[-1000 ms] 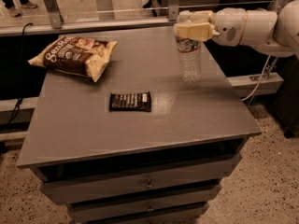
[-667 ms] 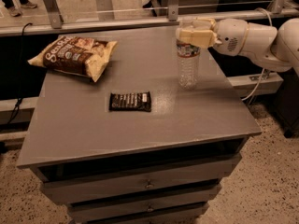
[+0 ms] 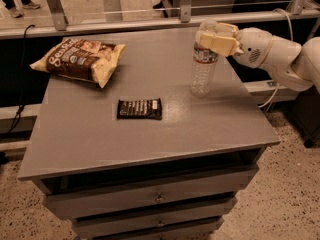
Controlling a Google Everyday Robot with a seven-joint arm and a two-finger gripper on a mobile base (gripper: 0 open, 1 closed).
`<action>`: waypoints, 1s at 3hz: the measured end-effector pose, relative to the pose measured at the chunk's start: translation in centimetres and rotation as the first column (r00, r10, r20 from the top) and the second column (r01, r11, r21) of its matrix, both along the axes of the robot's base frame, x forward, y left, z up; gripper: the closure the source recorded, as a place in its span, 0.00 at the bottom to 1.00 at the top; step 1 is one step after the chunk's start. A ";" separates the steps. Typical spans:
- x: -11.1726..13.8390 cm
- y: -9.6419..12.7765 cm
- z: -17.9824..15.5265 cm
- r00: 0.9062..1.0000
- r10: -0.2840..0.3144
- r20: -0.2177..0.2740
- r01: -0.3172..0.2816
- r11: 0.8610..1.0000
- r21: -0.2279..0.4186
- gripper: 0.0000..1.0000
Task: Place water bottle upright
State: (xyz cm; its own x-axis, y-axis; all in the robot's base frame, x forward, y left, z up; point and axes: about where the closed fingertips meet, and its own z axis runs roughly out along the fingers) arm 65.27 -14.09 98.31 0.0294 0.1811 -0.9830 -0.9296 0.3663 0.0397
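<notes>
Although the grey table has wide bare surface across its front half, the white arm reaches in over its right edge. Back left, near the rear edge, lies a chip bag. The water bottle stands upright at back right, well apart from the bag, its base seemingly on the tabletop. A dark snack bar lies mid-table, apart from both. The gripper clasps the bottle's top.
</notes>
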 end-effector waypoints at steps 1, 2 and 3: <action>-0.4 -0.2 -0.2 1.000 0.010 0.024 -0.010 1.000 -0.002 0.82; -1.1 -0.3 -0.7 0.998 0.022 0.053 -0.022 1.000 -0.002 0.59; -1.7 -0.3 -0.8 0.995 0.034 0.089 -0.034 0.999 -0.005 0.35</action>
State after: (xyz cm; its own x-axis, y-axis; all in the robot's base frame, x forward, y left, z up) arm 63.56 -14.42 97.48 0.1112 0.1798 -0.9774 -0.9414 0.3342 -0.0456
